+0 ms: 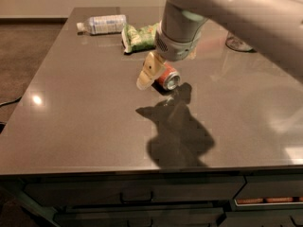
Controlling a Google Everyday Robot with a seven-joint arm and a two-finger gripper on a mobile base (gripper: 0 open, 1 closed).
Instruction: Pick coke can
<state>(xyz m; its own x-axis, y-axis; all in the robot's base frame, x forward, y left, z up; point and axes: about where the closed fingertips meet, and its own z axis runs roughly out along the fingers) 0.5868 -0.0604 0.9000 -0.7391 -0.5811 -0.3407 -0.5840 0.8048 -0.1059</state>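
Countertop (85, 126), grey and glossy, brown floor (23, 56) beyond; coke can (168, 78) lying sideways mid-surface, gripper (151, 74) low just beside it, open, not gripping it.

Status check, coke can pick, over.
Pincer down beside can. Can on its side on table, not lifted. Bag, bottle beyond, not in the way.
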